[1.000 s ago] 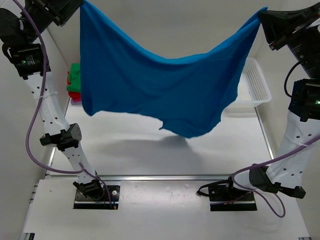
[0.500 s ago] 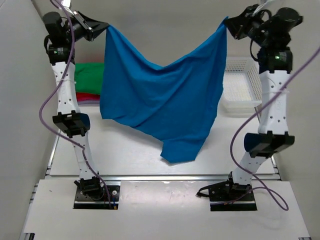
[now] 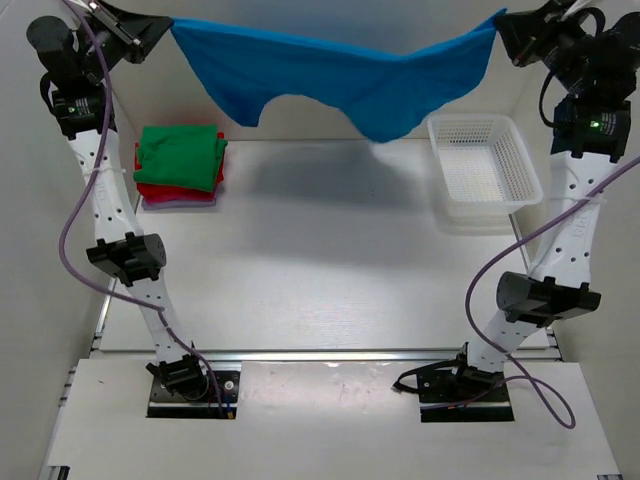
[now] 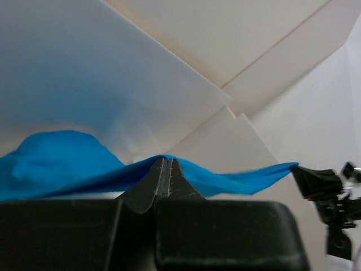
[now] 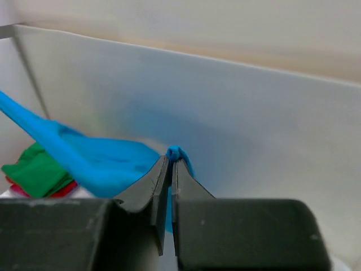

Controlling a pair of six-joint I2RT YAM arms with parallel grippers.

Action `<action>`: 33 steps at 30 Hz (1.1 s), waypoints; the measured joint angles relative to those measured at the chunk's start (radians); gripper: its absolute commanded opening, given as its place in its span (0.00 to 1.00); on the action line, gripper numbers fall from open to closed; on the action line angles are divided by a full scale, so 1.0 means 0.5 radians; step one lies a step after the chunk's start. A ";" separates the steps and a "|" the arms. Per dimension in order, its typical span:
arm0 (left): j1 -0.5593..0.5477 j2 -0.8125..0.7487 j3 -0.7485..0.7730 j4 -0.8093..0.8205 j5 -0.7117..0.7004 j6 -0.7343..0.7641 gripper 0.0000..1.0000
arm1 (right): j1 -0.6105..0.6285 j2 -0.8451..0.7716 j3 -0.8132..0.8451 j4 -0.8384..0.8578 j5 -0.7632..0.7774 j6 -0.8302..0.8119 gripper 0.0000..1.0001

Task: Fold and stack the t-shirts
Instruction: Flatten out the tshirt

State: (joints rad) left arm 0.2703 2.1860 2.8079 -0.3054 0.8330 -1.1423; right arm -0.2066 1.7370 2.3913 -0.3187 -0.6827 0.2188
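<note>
white mesh basket (image 3: 495, 210) | far right on table (image 3: 320, 250) | upright, white

t-shirts: four in all.
- blue t-shirt (image 3: 330, 75): one, unfolded
- folded t-shirts: three, in one stack: green t-shirt (image 3: 180, 155), red t-shirt (image 3: 170, 191), pale pink-lavender t-shirt (image 3: 180, 203)

white mesh basket (image 3: 485, 170): one.
arms: two: left arm (image 3: 100, 190), right arm (image 3: 575, 220).
claws: two: left claw (image 3: 168, 23), right claw (image 3: 500, 22).
desk (image 3: 320, 250): one.
</note>
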 measured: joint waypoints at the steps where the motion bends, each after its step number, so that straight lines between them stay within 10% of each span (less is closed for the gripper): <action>1: -0.029 -0.052 0.008 -0.083 -0.052 0.101 0.00 | 0.057 -0.027 -0.008 0.003 0.016 -0.034 0.00; 7: -0.326 -0.173 0.098 -0.715 -0.445 0.780 0.00 | 0.343 -0.121 -0.377 -0.011 0.210 -0.297 0.00; 14: -0.469 0.036 -0.134 -1.641 -0.768 1.273 0.00 | 0.545 -0.343 -1.557 -0.221 0.619 -0.452 0.00; 20: -0.626 -0.140 -1.002 -1.958 -1.112 1.421 0.00 | 0.731 -1.011 -2.432 -0.425 0.790 -0.330 0.00; 26: -0.653 -1.193 -2.637 -1.561 -1.128 1.438 0.00 | 0.697 -1.432 -2.806 -0.407 0.742 -0.208 0.00; 33: -0.587 -1.823 -3.723 -1.120 -1.077 1.437 0.00 | 0.687 -1.452 -3.263 -0.537 0.737 -0.086 0.00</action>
State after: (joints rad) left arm -0.0235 1.2743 0.9463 -0.8654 0.2947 -0.4236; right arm 0.1368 1.0111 0.7597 -0.5873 -0.3141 0.1757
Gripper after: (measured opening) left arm 0.022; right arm 0.020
